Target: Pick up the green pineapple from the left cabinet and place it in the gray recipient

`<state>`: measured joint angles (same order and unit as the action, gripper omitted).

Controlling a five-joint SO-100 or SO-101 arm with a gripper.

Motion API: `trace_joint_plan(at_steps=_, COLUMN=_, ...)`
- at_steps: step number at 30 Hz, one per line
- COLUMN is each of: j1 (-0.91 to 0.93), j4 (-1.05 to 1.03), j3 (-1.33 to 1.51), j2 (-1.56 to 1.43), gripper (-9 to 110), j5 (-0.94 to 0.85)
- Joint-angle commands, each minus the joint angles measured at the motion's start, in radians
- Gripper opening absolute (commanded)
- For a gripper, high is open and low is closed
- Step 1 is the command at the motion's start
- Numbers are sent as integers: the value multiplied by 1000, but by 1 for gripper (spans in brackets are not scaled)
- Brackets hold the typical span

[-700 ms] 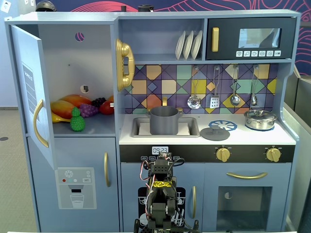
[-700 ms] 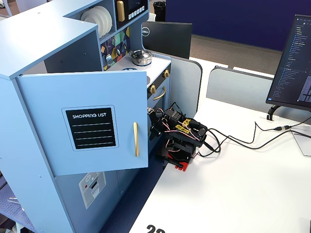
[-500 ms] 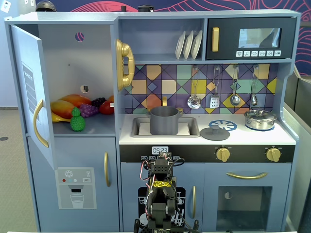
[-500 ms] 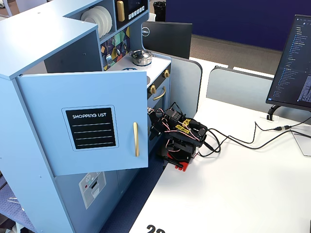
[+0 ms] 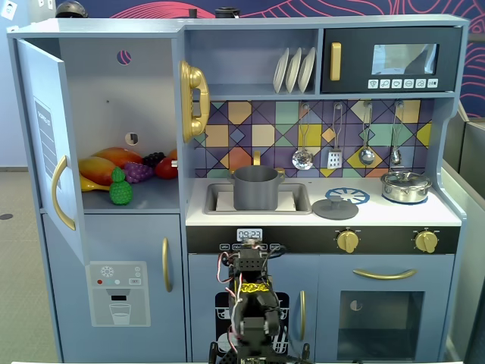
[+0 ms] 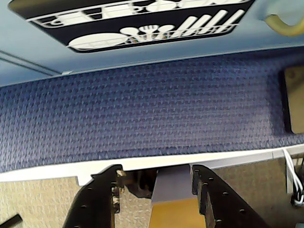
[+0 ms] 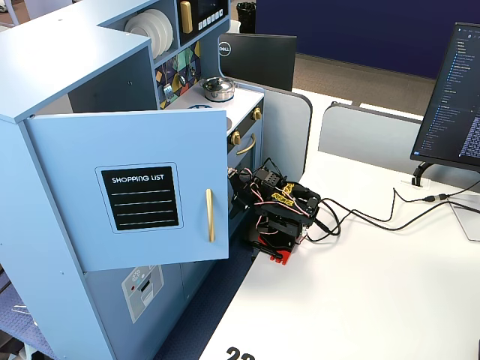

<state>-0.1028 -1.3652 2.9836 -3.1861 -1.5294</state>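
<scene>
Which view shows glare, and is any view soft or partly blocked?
In a fixed view, reflection washes out the microwave window, while the green pineapple stays evenly lit. The wrist view is slightly soft, with the dark gripper filling its lower edge. In another fixed view, the cabinet door hides the fruit.

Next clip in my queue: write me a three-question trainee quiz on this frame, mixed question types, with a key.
1. True or false: the green pineapple already sits in the gray recipient.
2. Multiple choice: in the front fixed view, the door of the left cabinet is A) closed, B) swung open, C) missing.
3. Short answer: in the wrist view, does the gripper hold anything?

Key
1. False. The pineapple stands on the cabinet shelf, in front of the other toy fruit; the recipient sits in the sink.
2. B.
3. No. The fingers are apart with nothing between them, and the arm is folded low in front of the kitchen.
</scene>
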Motion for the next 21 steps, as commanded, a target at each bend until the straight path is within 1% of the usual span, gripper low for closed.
trace_joint_plan(at_steps=1, j1=-183, j4=-160, j3=18, j2=9, gripper=2, j5=28)
trace_joint_plan(at_steps=2, j1=-253, j4=-152, j3=18, j2=9, gripper=1, j5=-6)
trace_joint_plan(at_steps=3, j1=-330, j4=-109, j3=18, j2=9, gripper=2, j5=0)
trace_joint_plan(at_steps=4, j1=-408, j4=-31, j3=18, j2=3, gripper=5, j5=29)
trace_joint_plan(at_steps=6, j1=-569, j4=164, j3=18, j2=-75, gripper=8, j5=80)
trace_joint_plan(at_steps=9, j1=-807, j4=819, j3=18, j2=-60, gripper=12, j5=138)
trace_joint_plan(at_steps=11, j1=-891, j4=1163, j3=9, j2=5, gripper=15, j5=28)
trace_joint_plan(at_steps=12, j1=-922, j4=1223, j3=-35, j2=49, gripper=17, j5=-12)
trace_joint_plan(at_steps=14, j1=-940, j4=1213, j3=-163, j2=126, gripper=20, j5=-14)
trace_joint_plan(at_steps=18, j1=-896, j4=1250, j3=-397, j2=357, gripper=20, j5=-18)
trace_joint_plan(at_steps=21, j1=-836, j4=1331, j3=-526, j2=535, gripper=22, j5=-23)
